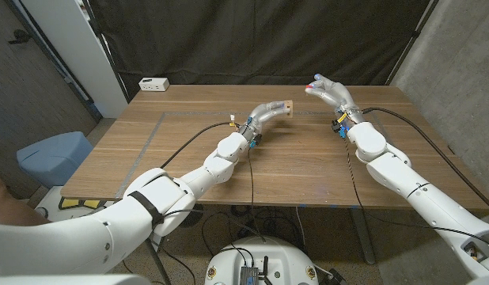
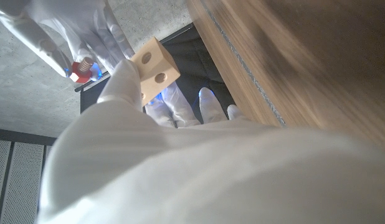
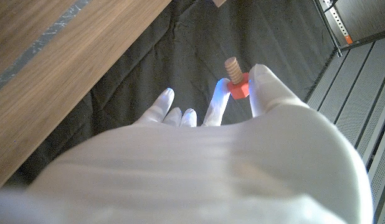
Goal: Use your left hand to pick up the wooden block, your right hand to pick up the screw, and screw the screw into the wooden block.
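The left hand (image 1: 268, 111) grips the wooden block (image 1: 287, 108) aloft over the far middle of the surface (image 1: 181, 158). The right hand (image 1: 327, 89) pinches the red-headed screw (image 3: 236, 79) just right of it, still apart. Both pickups look done; lining up and threading remain.

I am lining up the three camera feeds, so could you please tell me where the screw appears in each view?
Head view: the screw is a red speck at the right hand's fingertips, above the table's far edge.
Left wrist view: red head, tan thread, pinched by the right hand near the wooden block.
Right wrist view: at the fingertips, thread pointing away.
Shared landmark: the wooden table.
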Available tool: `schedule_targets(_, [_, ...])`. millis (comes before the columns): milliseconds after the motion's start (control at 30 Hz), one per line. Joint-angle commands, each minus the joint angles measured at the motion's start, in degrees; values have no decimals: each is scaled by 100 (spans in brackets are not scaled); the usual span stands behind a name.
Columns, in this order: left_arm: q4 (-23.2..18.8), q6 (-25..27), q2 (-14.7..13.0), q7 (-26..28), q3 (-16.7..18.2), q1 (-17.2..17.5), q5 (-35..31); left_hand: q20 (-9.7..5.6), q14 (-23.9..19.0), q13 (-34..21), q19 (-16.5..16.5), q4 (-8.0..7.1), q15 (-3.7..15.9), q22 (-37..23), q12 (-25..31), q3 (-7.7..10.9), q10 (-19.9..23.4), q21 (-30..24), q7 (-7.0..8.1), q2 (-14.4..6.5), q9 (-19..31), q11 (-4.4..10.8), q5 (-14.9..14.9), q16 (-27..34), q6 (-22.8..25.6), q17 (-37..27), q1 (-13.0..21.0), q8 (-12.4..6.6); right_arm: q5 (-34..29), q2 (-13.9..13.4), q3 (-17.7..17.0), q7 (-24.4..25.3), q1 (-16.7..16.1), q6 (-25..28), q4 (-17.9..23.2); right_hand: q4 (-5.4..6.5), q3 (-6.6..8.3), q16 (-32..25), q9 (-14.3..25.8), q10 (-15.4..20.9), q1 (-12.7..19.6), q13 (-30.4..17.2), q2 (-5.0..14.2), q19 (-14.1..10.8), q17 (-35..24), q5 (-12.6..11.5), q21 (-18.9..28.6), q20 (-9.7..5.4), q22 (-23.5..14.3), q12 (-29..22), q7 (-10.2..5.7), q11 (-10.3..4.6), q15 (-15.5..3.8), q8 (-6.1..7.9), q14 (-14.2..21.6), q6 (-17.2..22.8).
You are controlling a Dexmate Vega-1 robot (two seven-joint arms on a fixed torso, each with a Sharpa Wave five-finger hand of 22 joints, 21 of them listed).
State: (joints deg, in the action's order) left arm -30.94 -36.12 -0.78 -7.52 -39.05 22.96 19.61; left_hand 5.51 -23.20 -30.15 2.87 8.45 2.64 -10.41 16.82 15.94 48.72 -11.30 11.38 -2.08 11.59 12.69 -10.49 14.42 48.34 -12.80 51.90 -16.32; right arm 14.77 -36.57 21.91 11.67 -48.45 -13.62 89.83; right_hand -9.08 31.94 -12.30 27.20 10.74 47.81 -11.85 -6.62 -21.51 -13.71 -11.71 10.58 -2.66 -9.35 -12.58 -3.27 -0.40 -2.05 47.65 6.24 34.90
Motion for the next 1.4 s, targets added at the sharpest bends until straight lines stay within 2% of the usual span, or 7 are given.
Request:
schedule_targets(33, [667, -58, 368, -150, 29, -241, 115, 11, -3, -30, -6, -27, 574, -7, 24, 9, 45, -31, -67, -73, 30, -14, -53, 2, 237, -9, 34, -41, -70, 277, 59, 270, 0, -227, -125, 2, -33, -5, -17, 5, -21, -27, 39, 22, -11, -32, -2, -230, -13, 25, 15, 34, -97, -8, -18, 8])
schedule_targets(633, [895, 146, 535, -130, 4, -379, 136, 6, -15, -40, -2, -24, 566, -7, 21, 5, 72, -34, -48, -85, 32, -17, -57, 3, 252, -7, 39, -42, -227, 508, 216, 386, 114, -328, -382, -16, -48, -6, -90, -10, 31, -29, 94, 39, 3, -64, -2, -222, -13, 42, -22, 16, -99, -36, -23, -47])
schedule_targets(1400, [868, 56, 520, 71, -241, -483, -133, 3, -24, -50, -3, -17, 566, -6, 3, -5, 71, -35, -57, -83, 33, -17, -61, 2, 257, -4, 43, -38, -339, 549, 213, 546, 119, -354, -457, -27, -86, -5, -135, 1, 73, -32, 130, 48, 20, -94, 1, -223, -14, 46, -40, -11, -94, -29, -27, -76])
